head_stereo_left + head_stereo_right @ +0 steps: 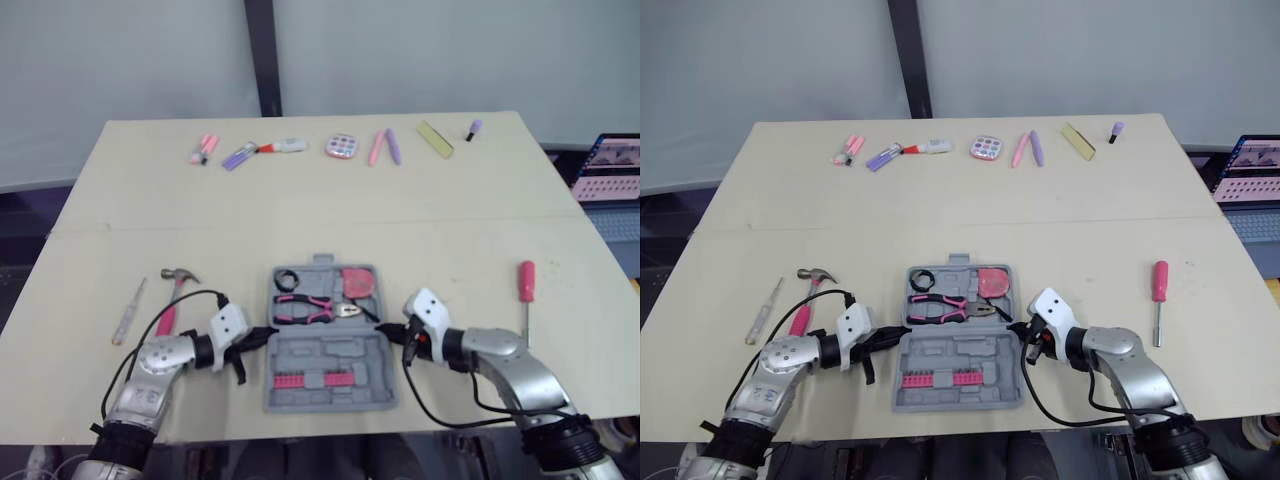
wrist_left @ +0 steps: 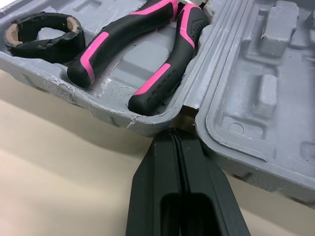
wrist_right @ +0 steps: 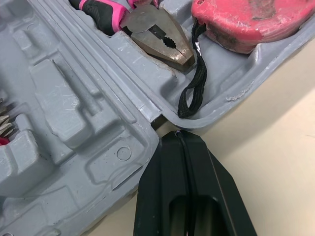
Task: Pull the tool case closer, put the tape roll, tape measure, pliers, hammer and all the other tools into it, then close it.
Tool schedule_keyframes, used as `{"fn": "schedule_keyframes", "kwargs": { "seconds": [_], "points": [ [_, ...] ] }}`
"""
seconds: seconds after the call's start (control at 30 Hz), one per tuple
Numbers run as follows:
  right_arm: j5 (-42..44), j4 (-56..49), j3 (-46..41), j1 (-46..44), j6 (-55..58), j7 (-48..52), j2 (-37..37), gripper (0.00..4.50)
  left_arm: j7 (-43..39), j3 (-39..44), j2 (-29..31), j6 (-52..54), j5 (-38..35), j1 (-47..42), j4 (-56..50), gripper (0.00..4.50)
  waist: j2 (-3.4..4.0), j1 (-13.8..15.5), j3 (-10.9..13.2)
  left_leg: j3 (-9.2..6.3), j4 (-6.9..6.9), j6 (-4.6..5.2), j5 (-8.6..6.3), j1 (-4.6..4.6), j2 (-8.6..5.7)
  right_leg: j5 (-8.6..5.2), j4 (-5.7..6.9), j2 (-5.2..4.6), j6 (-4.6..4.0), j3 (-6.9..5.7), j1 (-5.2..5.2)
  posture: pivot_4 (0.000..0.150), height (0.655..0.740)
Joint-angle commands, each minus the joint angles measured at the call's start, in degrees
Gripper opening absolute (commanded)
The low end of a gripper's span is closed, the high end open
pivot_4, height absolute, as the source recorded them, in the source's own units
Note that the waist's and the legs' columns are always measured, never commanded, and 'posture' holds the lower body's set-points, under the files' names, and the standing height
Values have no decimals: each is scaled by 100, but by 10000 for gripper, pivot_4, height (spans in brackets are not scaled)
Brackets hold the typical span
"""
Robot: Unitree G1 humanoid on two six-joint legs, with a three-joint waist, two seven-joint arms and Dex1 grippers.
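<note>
Your tool case (image 1: 340,350) lies open on the table (image 1: 300,210), close in front of you, with the tape roll (image 1: 287,280), pliers (image 1: 305,308) and tape measure (image 1: 358,281) already in its far half. Both the left gripper (image 1: 266,334) and the right gripper (image 1: 386,327) have their fingers pressed together on nothing, tips at the hinge notches on either side, so you seem to be positioning the case. The hammer (image 1: 172,295) and thin screwdriver (image 1: 128,311) lie to its left and the pink-handled screwdriver (image 1: 526,295) well to its right. Next, open one gripper and fetch the hammer.
</note>
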Motion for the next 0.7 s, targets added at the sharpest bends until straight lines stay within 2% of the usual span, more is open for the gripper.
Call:
{"fn": "schedule_keyframes", "kwargs": {
  "seconds": [0.03, 0.7],
  "points": [
    [20, -48, 63, -31, -68, -69, 99, 223, 81, -118, -102, -64, 50, -68, -62, 0, 0, -2, 0, 0, 0, 0, 0, 0, 0, 0, 0, 0, 0, 0, 0, 1500, 7400],
    [39, -48, 73, -38, -66, -19, 96, 223, 143, -78, -79, -98, 98, -82, -42, 0, 0, -1, 0, 0, 0, 0, 0, 0, 0, 0, 0, 0, 0, 0, 0, 1500, 7400]
  ]
}}
